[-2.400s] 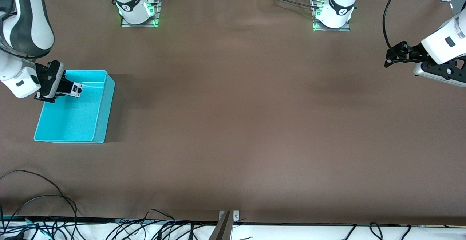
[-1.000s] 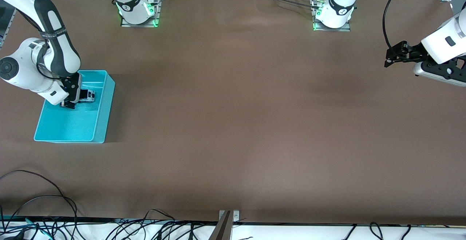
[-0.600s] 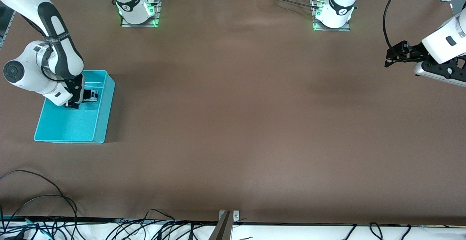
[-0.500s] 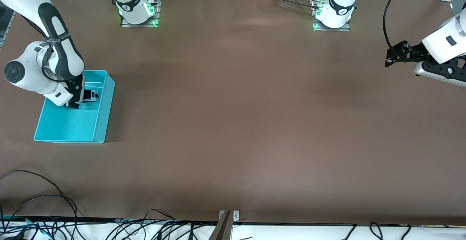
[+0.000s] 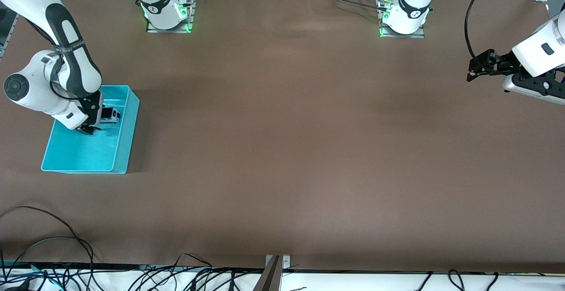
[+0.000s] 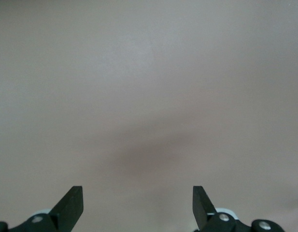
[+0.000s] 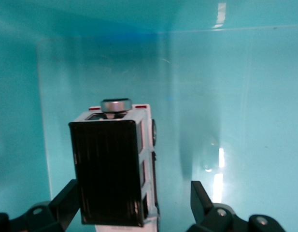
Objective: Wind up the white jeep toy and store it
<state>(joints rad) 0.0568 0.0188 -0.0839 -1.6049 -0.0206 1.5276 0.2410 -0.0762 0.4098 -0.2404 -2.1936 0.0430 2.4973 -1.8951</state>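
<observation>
White jeep toy (image 7: pixel 120 169): seen inside cyan bin (image 5: pixel 124 152), at bin's end farther from front cam. Right gripper (image 7: pixel 134 205): in bin, jaws spread, toy beside one finger. Left gripper (image 6: pixel 138 208): held over bare table w/ jaws apart, waiting.

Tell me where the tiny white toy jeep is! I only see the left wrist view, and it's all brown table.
Observer: The tiny white toy jeep with a black roof sits inside the cyan plastic bin, toward the right arm's end of the brown table.
Operator: Is somebody holding it?
Observer: No. The right pincer is down in the bin around it, fingers open, with a gap on one side.
Operator: And my pincer?
Observer: The left pincer waits over the left arm's end of the table, away from the bin.
</observation>
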